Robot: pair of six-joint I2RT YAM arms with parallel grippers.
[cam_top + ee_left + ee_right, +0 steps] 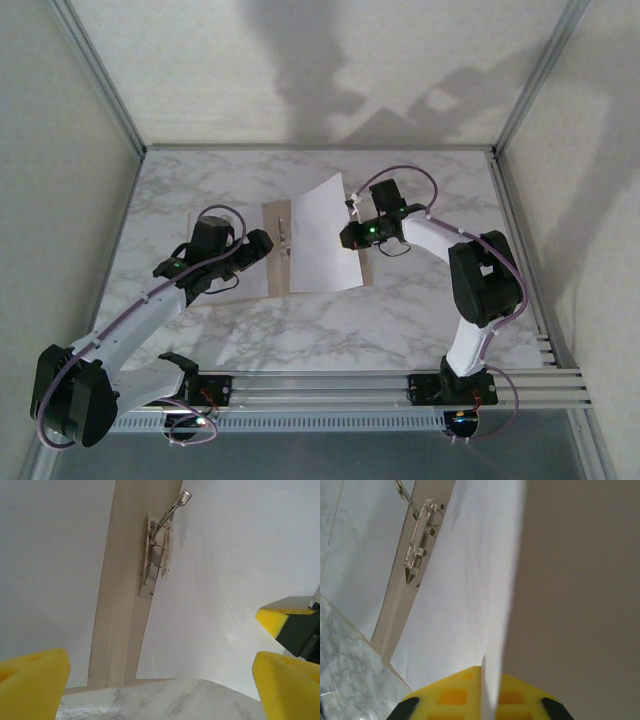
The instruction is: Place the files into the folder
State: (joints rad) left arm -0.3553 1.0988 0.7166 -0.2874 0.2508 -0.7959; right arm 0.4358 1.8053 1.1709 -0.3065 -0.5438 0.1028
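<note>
Just left of clip (157, 555): left claw (262, 245) spread wide, empty, over second sheet (50, 555) on the folder (278, 255). Folder open flat on table (400, 320), clip on its crease, lever up. Right of clip: sheet (320, 240) curling up, right edge pinched in closed right claw (350, 236).

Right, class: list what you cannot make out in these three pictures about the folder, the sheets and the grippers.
1. Number of sheets: top view, too small and stacked flat.
2. Folder, left half: top view, left arm covers part.
3. Right gripper: right wrist view, bottom edge cuts off its fingers; how many sheets it pinches is unclear.
4. Clip: top view, too small to tell whether it holds paper.
</note>
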